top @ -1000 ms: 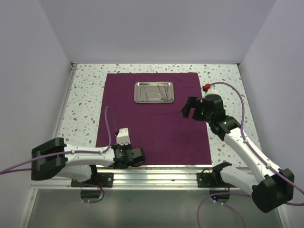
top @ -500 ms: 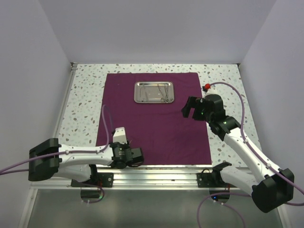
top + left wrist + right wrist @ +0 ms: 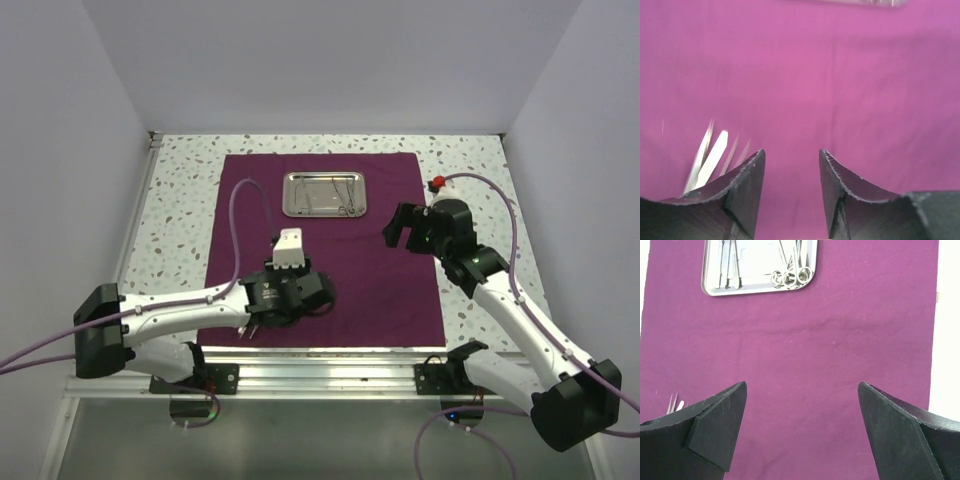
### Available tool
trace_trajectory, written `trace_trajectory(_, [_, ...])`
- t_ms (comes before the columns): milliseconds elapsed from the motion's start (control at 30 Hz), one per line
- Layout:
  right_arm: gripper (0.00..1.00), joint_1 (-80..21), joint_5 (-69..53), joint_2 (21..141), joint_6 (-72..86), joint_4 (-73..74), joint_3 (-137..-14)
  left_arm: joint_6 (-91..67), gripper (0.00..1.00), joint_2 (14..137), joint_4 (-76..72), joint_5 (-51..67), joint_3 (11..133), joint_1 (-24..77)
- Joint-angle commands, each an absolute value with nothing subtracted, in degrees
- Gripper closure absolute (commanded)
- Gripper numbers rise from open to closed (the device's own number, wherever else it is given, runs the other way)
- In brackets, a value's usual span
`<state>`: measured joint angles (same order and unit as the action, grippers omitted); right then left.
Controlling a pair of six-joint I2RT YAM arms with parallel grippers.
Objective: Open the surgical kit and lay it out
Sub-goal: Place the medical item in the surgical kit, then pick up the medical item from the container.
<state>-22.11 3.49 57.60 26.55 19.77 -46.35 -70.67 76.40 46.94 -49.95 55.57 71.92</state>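
Observation:
The maroon cloth [image 3: 320, 250] lies spread flat on the table. The steel tray [image 3: 323, 194] sits on its far middle and holds slim forceps and ring-handled scissors [image 3: 790, 276]. Steel tweezers [image 3: 707, 157] lie on the cloth just left of my left fingers, blurred; they also show at the lower left of the right wrist view [image 3: 673, 403]. My left gripper [image 3: 322, 291] is open and empty, raised over the near middle of the cloth [image 3: 790, 152]. My right gripper [image 3: 393, 228] is wide open and empty above the cloth's right part [image 3: 802, 384], the tray [image 3: 757, 265] ahead of it.
The speckled tabletop [image 3: 175, 210] surrounds the cloth, with white walls on three sides. A metal rail [image 3: 320, 372] runs along the near edge. The cloth's right edge [image 3: 935, 340] meets bare table. A red-tipped cable connector [image 3: 436, 183] is attached to my right arm's wrist.
My left arm has swung right and away from the near edge, from the cloth's front left to its near middle. The right arm, tray and cloth have not moved.

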Motion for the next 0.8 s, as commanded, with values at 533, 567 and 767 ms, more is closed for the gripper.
trace_trajectory(533, [0.03, -22.3, 3.3, 58.1, 26.8, 18.4, -46.2, -20.3, 0.66, 116.3, 5.2, -21.8, 88.7, 31.0])
trace_trajectory(567, [0.03, -22.4, 3.2, 58.2, 26.8, 18.4, -46.2, -20.0, 0.68, 119.6, 6.1, -21.7, 92.0, 29.7])
trace_trajectory(767, [0.03, -22.3, 2.0, 59.9, 27.0, 17.8, -46.2, -17.7, 0.69, 125.5, 6.1, -18.5, 98.9, 25.2])
